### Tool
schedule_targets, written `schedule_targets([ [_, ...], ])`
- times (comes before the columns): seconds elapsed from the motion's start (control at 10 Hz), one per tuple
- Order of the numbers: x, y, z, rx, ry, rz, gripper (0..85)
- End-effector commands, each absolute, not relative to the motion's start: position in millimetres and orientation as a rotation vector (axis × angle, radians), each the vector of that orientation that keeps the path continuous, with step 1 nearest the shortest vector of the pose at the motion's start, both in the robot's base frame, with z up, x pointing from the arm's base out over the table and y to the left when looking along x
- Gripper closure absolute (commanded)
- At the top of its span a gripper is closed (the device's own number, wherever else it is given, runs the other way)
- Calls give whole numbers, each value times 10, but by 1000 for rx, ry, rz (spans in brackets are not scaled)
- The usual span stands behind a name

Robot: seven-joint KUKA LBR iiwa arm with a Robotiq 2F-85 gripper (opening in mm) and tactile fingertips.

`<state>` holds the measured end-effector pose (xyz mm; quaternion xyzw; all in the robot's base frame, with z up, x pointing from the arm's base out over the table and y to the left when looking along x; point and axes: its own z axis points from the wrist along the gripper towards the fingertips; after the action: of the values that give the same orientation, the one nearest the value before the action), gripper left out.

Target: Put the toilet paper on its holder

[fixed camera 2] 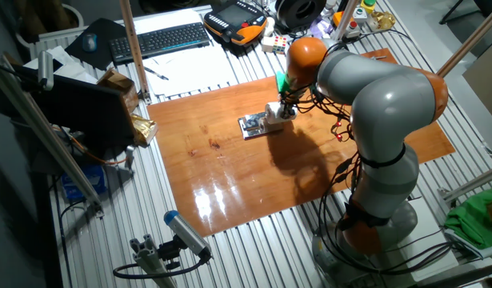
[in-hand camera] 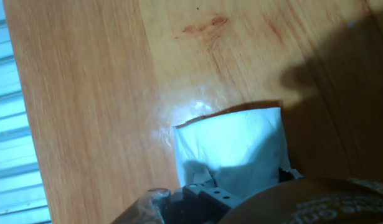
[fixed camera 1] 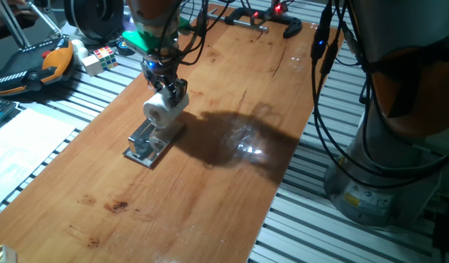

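The white toilet paper roll (fixed camera 1: 163, 108) is held in my gripper (fixed camera 1: 168, 95), just above the far end of the shiny silver holder (fixed camera 1: 146, 145) on the wooden table. In the other fixed view the roll (fixed camera 2: 275, 110) sits at the right end of the holder (fixed camera 2: 252, 125), under the gripper (fixed camera 2: 284, 109). In the hand view the roll (in-hand camera: 238, 147) fills the lower middle, with dark finger parts over its near end; the holder is out of that view. The jaws are shut on the roll.
A multicoloured puzzle cube (fixed camera 1: 101, 58) and an orange-black pendant (fixed camera 1: 34, 67) lie off the table at the far left. A black-handled clamp (fixed camera 1: 264, 24) lies at the table's far edge. Cables (fixed camera 1: 334, 95) hang by the robot base (fixed camera 1: 388, 168) on the right.
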<state>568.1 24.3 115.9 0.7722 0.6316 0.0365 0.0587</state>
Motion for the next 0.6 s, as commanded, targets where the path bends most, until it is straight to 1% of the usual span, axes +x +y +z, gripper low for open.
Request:
schedule_targets([
  [0.0,5687,283,1168,2340,1907,106,843],
  [0.5,5689,445,1161,2348,1882,89,843],
])
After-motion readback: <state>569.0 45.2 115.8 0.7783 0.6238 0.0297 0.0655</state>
